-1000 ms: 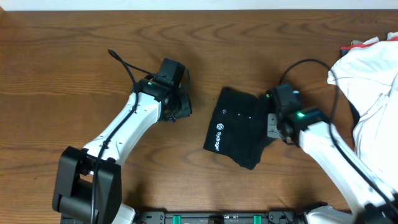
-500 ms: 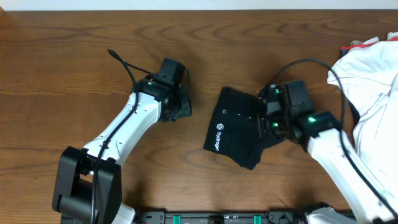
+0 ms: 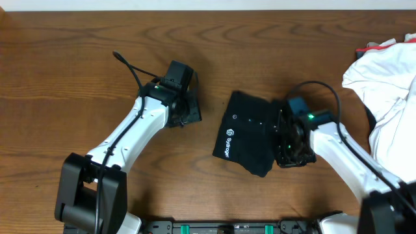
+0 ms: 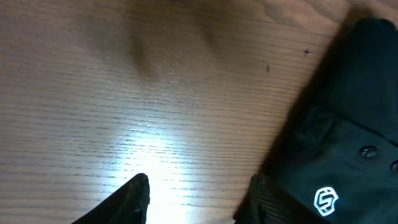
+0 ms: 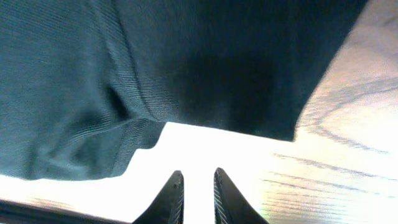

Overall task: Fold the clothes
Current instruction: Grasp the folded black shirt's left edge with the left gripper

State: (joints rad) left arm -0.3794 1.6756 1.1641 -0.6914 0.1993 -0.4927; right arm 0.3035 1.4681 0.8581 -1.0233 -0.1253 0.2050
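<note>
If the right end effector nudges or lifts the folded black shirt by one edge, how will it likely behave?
The black shirt is probably floppy: its hem sags and wrinkles in the right wrist view, so a lifted edge would likely droop and the fold open. Pushed, it would likely bunch rather than slide whole across the wooden table. It looks thin, probably light.

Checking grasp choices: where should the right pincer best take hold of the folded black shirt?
Probably the loose hem edge of the black shirt, approached from its right side, low along the table: that edge lies nearest the right pincer.
</note>
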